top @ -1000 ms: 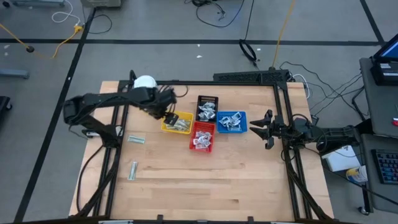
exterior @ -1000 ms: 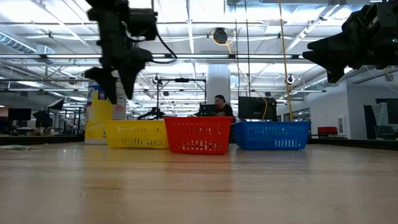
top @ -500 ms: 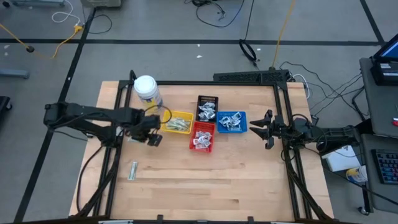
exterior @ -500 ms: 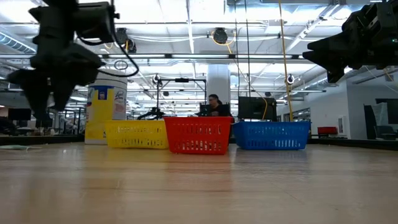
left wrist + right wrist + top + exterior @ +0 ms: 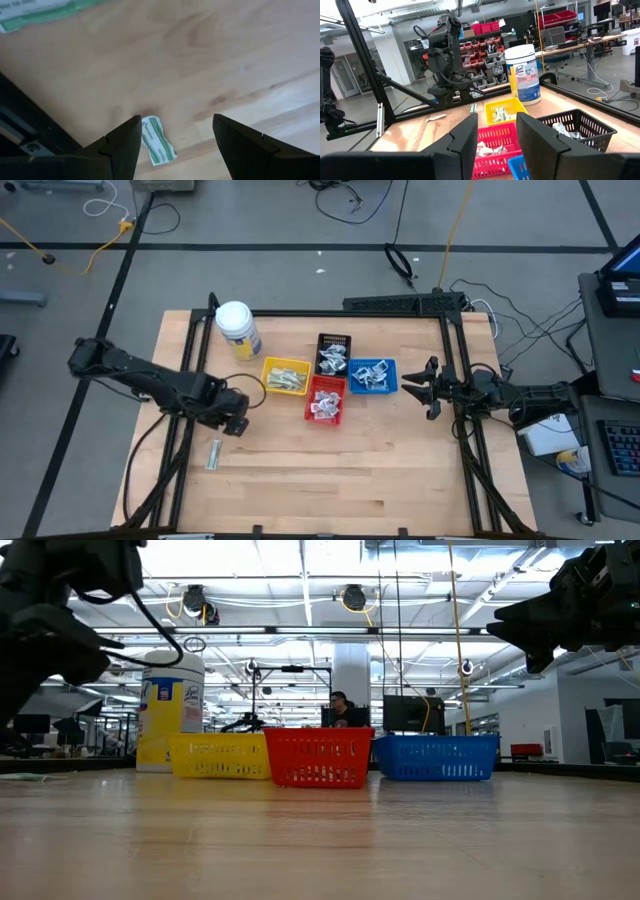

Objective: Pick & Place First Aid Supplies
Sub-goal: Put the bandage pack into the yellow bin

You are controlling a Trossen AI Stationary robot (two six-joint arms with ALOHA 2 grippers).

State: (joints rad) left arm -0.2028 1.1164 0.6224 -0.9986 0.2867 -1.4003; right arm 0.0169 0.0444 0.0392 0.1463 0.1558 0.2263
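Note:
Pale green-and-white first aid packets lie flat on the wooden table near its left side: one (image 5: 214,453) in front of my left gripper (image 5: 236,423) and one (image 5: 157,145) showing between its fingers in the left wrist view. My left gripper hangs open over the table, pointing steeply down, and its fingers (image 5: 125,142) are clear of the packet. My right gripper (image 5: 428,388) waits open at the right side, held level above the table.
Four small trays holding packets stand mid-table: yellow (image 5: 285,376), black (image 5: 334,352), red (image 5: 325,398), blue (image 5: 372,375). A white jar with a yellow label (image 5: 236,327) stands behind the yellow tray. A black frame rail (image 5: 180,430) runs along the left side.
My left gripper has left the yellow tray and swung toward the table's near left, sinking toward the wood and rolling about its wrist; it has stayed open. The jar that the arm covered shows again.

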